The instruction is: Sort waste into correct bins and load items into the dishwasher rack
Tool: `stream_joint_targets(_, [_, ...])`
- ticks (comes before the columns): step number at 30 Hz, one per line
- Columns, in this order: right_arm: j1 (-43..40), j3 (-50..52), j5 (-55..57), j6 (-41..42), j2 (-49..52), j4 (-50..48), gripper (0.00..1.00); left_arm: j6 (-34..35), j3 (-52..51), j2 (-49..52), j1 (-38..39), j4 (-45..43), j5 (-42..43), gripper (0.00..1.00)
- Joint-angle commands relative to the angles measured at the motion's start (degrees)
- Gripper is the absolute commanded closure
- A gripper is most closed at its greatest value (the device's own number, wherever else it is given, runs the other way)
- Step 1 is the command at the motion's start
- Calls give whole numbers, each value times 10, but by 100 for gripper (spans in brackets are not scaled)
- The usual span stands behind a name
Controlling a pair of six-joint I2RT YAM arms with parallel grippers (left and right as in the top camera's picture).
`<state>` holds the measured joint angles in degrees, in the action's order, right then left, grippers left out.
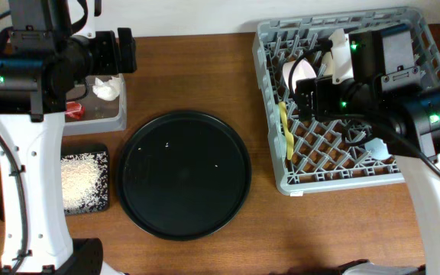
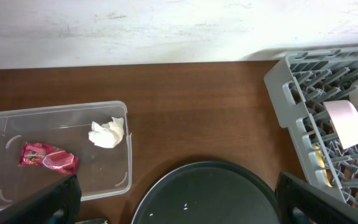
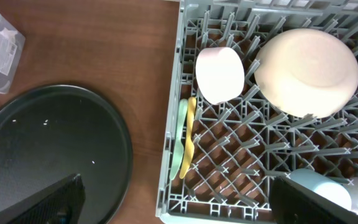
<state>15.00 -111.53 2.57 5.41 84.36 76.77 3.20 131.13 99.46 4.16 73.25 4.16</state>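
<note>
The grey dishwasher rack (image 1: 388, 177) stands at the right. In the right wrist view it (image 3: 173, 93) holds a white cup (image 3: 219, 74) on its side, an upturned pinkish-white bowl (image 3: 306, 71), a mint utensil (image 3: 178, 143), a yellow utensil (image 3: 190, 134) and a light blue cup (image 3: 322, 190). No plate shows. The clear tub (image 2: 42, 121) holds the white tissue (image 2: 107, 132) and red wrapper (image 2: 48, 157). The shallow black tray (image 1: 101, 153) holds the rice (image 1: 79, 179). My left gripper (image 2: 179, 202) is open and empty beside the tub. My right gripper (image 3: 182, 205) is open and empty above the rack's left edge.
A large round black tray (image 1: 184, 174) with a few stray rice grains lies between the bins and the rack. A pale wall (image 2: 166, 25) runs along the table's far edge. The right arm (image 1: 380, 84) covers much of the rack from overhead.
</note>
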Motion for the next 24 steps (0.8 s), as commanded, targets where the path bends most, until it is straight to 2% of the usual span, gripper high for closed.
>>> stream_joint_targets(1, [-1,-1,42,-14,-1,7,2,0,-1,-1,0,1,10,0])
stream_joint_targets(3, [-1,0,75,-39,-9,-10,2,0,-1,-1,0,1,10,0])
stream_joint_targets(7, [-1,46,82,-114,-63,-132,2,0,-1,-1,0,1,10,0])
stream_joint_targets(11, [-17,159,81,-144,-140,-281,2,0,-1,-1,0,2,10,0])
stream_joint_targets(13, [-40,237,63,-144,-181,-336,2,0,-1,-1,0,2,10,0])
stream_joint_targets(18, [-118,504,-84,-144,-313,-482,2,0,-1,-1,0,2,10,0])
stream_joint_targets(24, [-125,744,-84,-144,-462,-592,2,0,-1,-1,0,2,10,0])
